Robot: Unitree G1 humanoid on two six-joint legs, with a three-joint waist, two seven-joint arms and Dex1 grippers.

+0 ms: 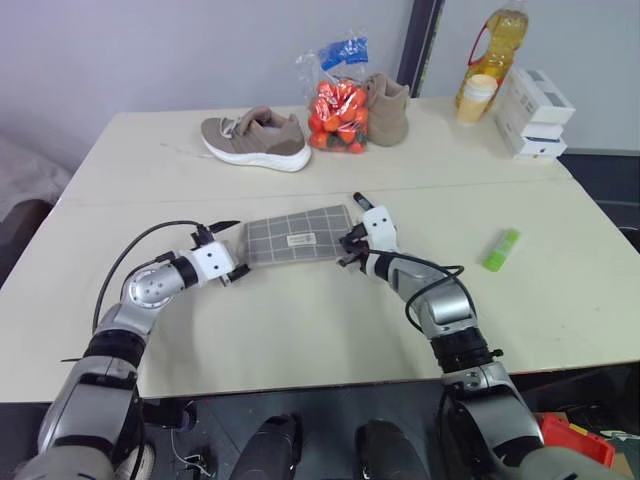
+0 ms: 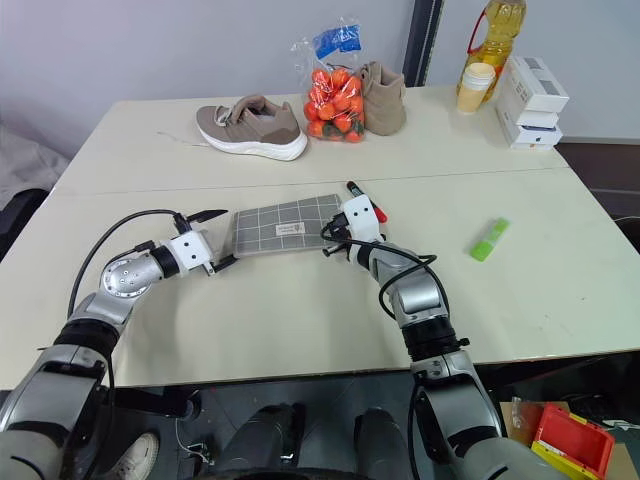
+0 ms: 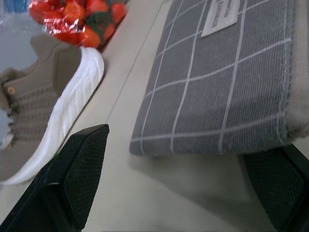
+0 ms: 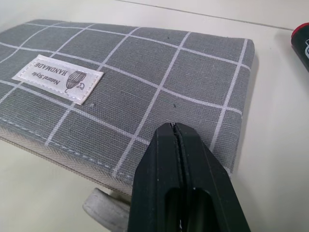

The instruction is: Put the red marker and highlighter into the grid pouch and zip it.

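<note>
Cream table [image 1: 300,330], grid pouch [image 1: 298,238] lying flat mid-frame. Left gripper [image 1: 228,250] spread wide at its left end; right gripper [image 4: 175,133] pinched shut at the right end, apparently on the zipper pull. Red marker [image 2: 366,200] just right of the pouch, highlighter [image 1: 501,249] far right.

This is looking like a robotics test room rather than anyone's home or shop. Two cream tabletop [image 1: 300,330] sections are sitting pushed together against a plain grey wall [image 1: 150,50], with a dark post [image 1: 420,45] running up beside it. The odd mix lying about is giving it away: a pair of tan sneakers [image 1: 256,138], a clear bag of small orange fruit [image 1: 338,112], a bottle of yellow oil [image 1: 495,45], stacked white boxes [image 1: 535,112] and a paper cup [image 1: 477,97], none belonging together. Loose black cables [image 1: 120,265] are trailing over the tabletop, and a red bin [image 2: 568,440] is sitting on the floor nearby.
</note>
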